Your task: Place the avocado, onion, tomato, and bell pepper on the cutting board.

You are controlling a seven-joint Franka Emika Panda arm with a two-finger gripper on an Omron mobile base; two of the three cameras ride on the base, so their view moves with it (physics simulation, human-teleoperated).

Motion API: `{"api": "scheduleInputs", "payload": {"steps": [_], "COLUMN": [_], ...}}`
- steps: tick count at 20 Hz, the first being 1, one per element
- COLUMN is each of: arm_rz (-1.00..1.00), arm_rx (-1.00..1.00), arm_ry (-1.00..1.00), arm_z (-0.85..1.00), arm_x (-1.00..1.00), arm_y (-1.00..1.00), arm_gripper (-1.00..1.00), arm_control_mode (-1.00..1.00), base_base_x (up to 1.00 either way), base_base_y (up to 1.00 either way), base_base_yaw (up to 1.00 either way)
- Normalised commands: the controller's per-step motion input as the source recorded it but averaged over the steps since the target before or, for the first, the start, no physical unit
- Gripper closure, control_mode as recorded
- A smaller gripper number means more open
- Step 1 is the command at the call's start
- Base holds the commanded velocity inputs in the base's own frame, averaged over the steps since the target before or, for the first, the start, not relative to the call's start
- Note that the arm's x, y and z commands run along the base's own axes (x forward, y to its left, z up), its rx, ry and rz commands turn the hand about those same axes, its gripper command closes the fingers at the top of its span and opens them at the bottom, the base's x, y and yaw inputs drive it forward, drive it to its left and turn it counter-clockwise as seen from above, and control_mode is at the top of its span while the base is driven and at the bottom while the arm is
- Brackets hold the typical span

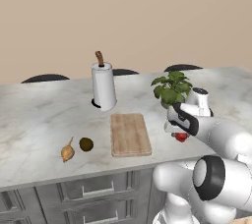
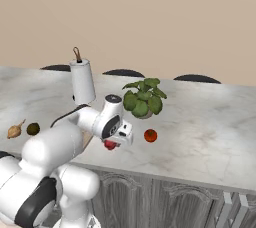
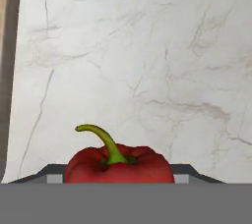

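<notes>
Gripper [image 2: 113,143] low over tabletop [image 2: 210,122] – closed around red bell pepper [image 3: 119,164], cutting board [image 1: 130,134] bare, onion [image 1: 68,153] beside avocado [image 1: 86,144]

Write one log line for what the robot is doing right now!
gripper: at bell pepper, grip unclear | cutting board: bare | onion, avocado, tomato: on counter
</notes>
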Motion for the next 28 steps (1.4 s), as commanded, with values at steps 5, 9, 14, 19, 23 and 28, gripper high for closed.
{"api": "scheduleInputs", "payload": {"steps": [5,9,14,19,23,28], "arm_rz": [0.22,0.21,0.18,0.15,0.13,0.05], "arm_rx": [0.04,0.02,0.00,0.00,0.00,-0.01], "arm_ry": [0.00,0.00,0.00,0.00,0.00,0.00], "arm_z": [0.47,0.36,0.29,0.17,0.05,0.00], "arm_x": [0.18,0.22,0.20,0.20,0.22,0.22], "arm_y": [0.31,0.38,0.45,0.55,0.58,0.45], "arm_gripper": [1.00,1.00,1.00,1.00,1.00,1.00], "arm_control_mode": [-1.00,-1.00,-1.00,-1.00,-1.00,-1.00], "base_base_x": [0.00,0.00,0.00,0.00,0.00,0.00], "base_base_y": [0.00,0.00,0.00,0.00,0.00,0.00], "base_base_yaw": [0.00,0.00,0.00,0.00,0.00,0.00]}}
